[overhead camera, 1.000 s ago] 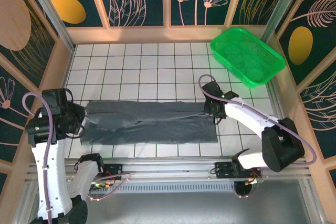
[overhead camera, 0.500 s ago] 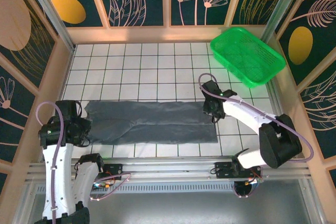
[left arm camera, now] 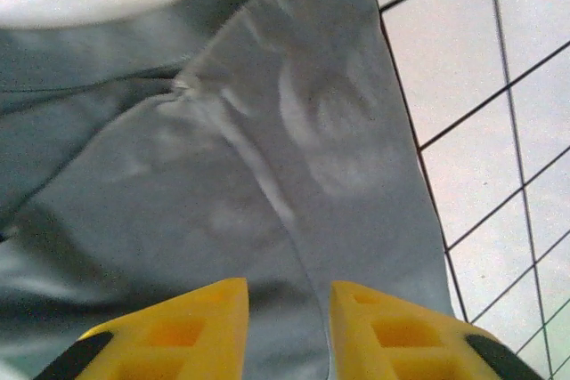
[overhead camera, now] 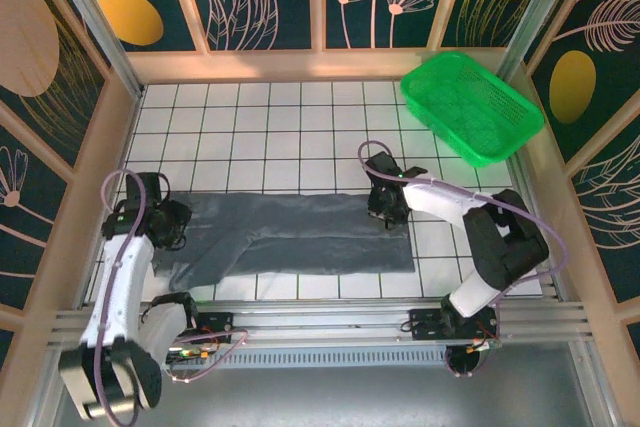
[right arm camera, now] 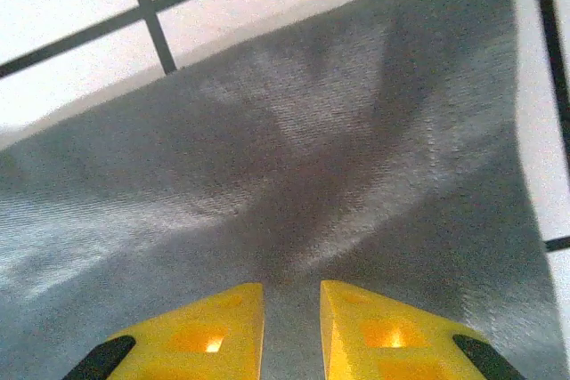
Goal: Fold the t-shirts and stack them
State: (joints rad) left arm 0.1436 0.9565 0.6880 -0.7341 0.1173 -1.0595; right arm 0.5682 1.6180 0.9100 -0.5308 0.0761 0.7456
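t-shirt (overhead camera: 300,237): one, plain dark slate-grey soft cloth, unmarked. spread as a long band across the near rows of the white-tiled tabletop (overhead camera: 280,127), running left to right between the two arms. far edge fairly straight on the right half. left part wider and rumpled, with a long crease along the middle. near right corner lying flat on the tiles.

left hand (overhead camera: 168,223): placed at the left end of the t-shirt, above the cloth's edge. from the left wrist camera, left hand (left arm camera: 289,295) with yellow fingers (left arm camera: 178,331) drawn close, a narrow gap between them and a raised ridge of grey t-shirt (left arm camera: 267,157) leading straight into that gap. part open above the t-shirt. cloth ahead of it creased, bare tiles to the right.

right hand (overhead camera: 388,209): placed at the far right corner of the t-shirt, arm reaching in from the right. from the right wrist camera, right hand (right arm camera: 292,295) with yellow fingers (right arm camera: 191,331) almost together, creases in the t-shirt (right arm camera: 312,157) fanning out from the gap. part open just over the t-shirt. cloth edge and tile lines just beyond.

green basket (overhead camera: 470,107): plastic mesh, at the far right of the tabletop, well apart from the t-shirt.
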